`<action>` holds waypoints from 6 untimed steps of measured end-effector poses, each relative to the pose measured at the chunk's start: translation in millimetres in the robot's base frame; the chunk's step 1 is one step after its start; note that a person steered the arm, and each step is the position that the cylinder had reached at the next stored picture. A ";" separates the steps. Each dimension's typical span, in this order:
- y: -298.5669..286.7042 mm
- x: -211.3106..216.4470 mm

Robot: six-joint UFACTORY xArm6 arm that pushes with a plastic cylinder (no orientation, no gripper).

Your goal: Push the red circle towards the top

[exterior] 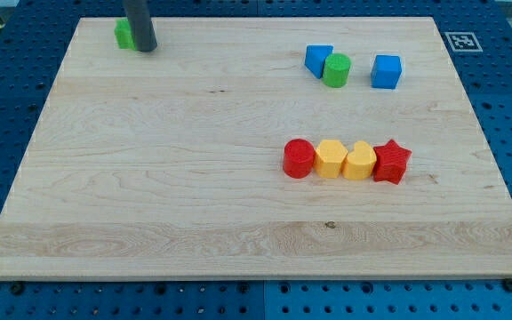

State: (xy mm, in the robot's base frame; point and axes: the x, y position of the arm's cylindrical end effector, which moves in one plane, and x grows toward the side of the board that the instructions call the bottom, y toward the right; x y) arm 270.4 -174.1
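The red circle (299, 158) lies right of the board's middle, at the left end of a row of touching blocks. To its right come a yellow hexagon (330, 159), a yellow heart-like block (360, 161) and a red star (391, 162). My tip (145, 48) stands at the view's top left, far from the red circle, touching the right side of a green block (124, 35) that the rod partly hides.
Near the view's top right lie a blue block (318, 59), a green circle (336, 69) touching it, and a blue cube (386, 71). The wooden board (149, 178) rests on a blue pegboard table. A marker tag (462, 41) sits off the top right corner.
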 end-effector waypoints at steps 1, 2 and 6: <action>0.1 5.5; 16.2 37.4; 92.4 126.4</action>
State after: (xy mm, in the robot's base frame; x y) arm 396.8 -81.6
